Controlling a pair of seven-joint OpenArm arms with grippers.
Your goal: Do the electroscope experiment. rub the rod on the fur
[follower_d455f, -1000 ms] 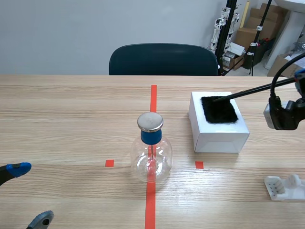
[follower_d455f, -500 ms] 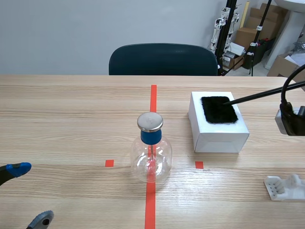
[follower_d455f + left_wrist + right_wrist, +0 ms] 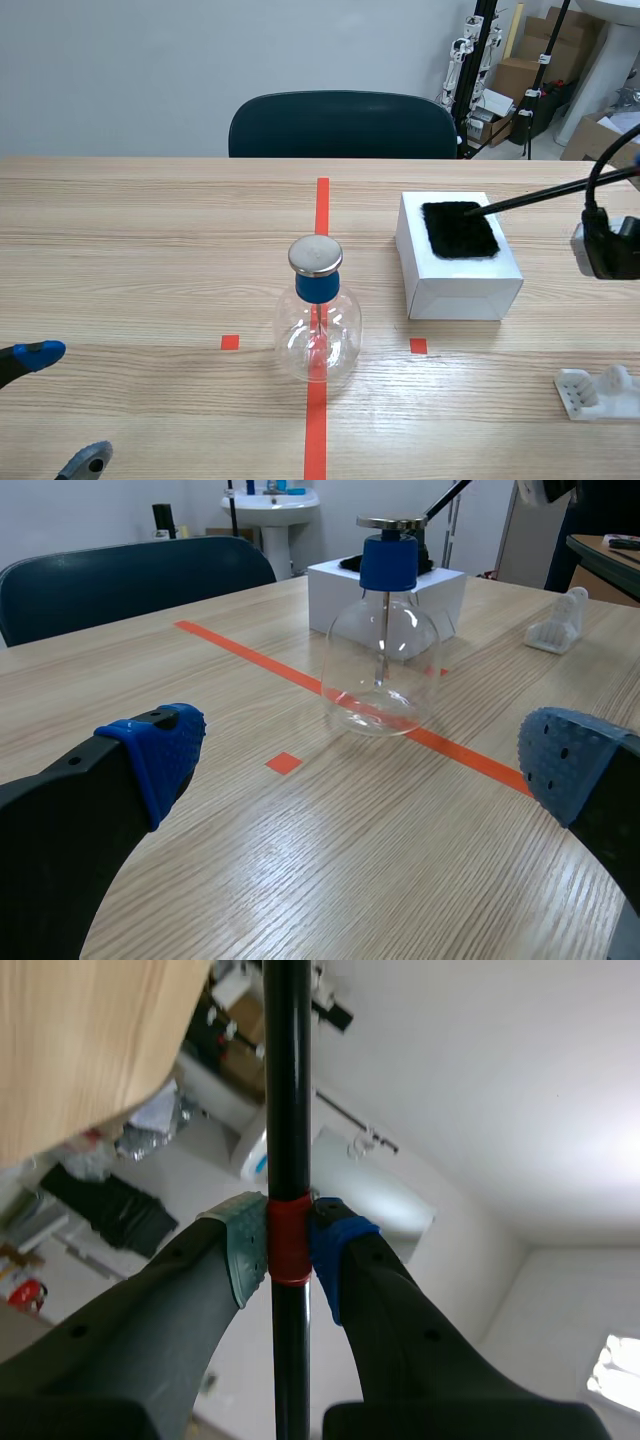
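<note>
Slid back across the fur [image 3: 459, 229], the rod [image 3: 540, 196] slants tip-down leftward; right jaws clamp it, left jaws wide.

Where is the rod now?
Scene view, right side: the rod slants from the right claw down to the black fur atop the white box, tip at its far edge.

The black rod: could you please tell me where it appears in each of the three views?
Scene view: the rod slants from the right edge down to the black fur on the white box.
Left wrist view: a short piece of the rod shows beyond the metal cap.
Right wrist view: clamped in the right gripper.
Shared landmark: the wooden table.
</note>
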